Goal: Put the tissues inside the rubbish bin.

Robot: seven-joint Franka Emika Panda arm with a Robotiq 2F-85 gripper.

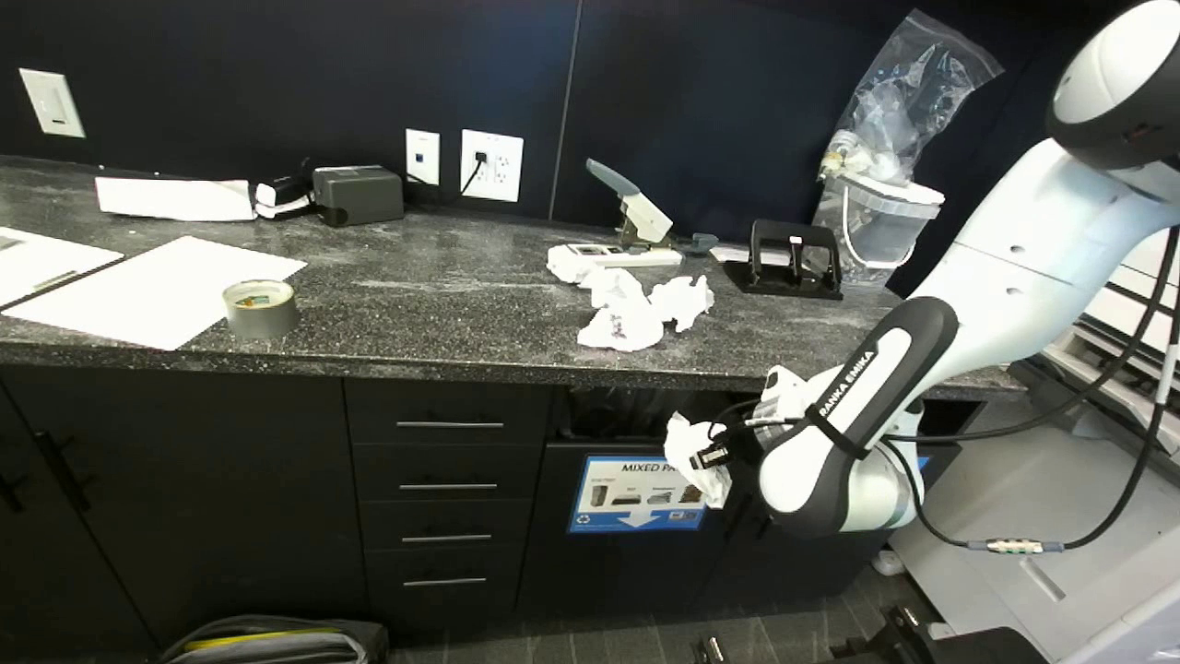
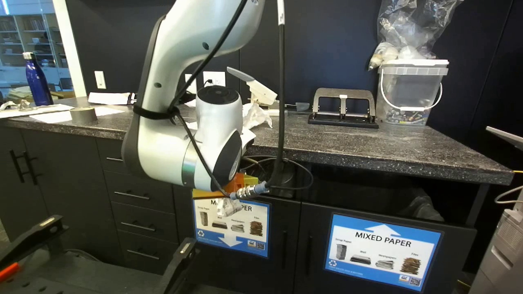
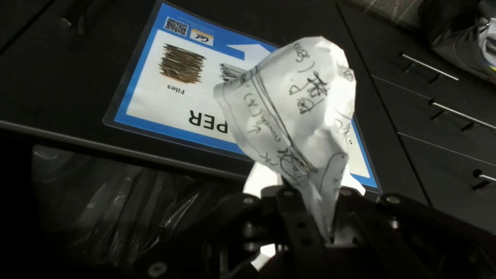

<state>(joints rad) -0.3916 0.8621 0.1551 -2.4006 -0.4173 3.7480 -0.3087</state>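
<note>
A: In an exterior view, what's the counter (image 1: pixel 442 318) like?

B: Dark and speckled with pale scuffs, set against a near-black wall (image 1: pixel 277 74) that carries a white outlet plate (image 1: pixel 505 157). White tissue wads (image 1: pixel 627 318) lie by a stapler (image 1: pixel 647 219). A hole punch (image 1: pixel 796 263) and a clear tub (image 1: pixel 880 226) stand farther right; flat sheets (image 1: pixel 166 286) lie at the left.

A: And the gripper (image 1: pixel 714 456)?

B: Below the counter's edge, pinching a crumpled tissue (image 1: pixel 682 443) in front of a blue-and-white sign (image 1: pixel 636 493). The rubbish bin (image 1: pixel 599 445), a dark slot, is just above that sign, under the countertop; the tissue hangs outside it.

A: Next, in an exterior view, what of the room?

B: The arm (image 2: pixel 163 149) takes up much of the middle. Shelves (image 2: pixel 30 30) show beyond a pale post (image 2: pixel 68 41) at the left, and a blue bottle (image 2: pixel 37 83) rises near the counter's end. At the right are another sign (image 2: pixel 380 245) and a pale boxy machine (image 2: pixel 496 249). The pinched tissue peeks out below the arm.

A: The wrist view?

B: The fingers (image 3: pixel 302 221) squeeze the tissue's narrow end; it bears handwriting and fans out across the sign. Clear plastic lining (image 3: pixel 116 209) glints in the bin's opening, lower left. Drawers (image 3: pixel 422 116) run down the right, and some floor (image 3: pixel 387 7) shows at the top.
</note>
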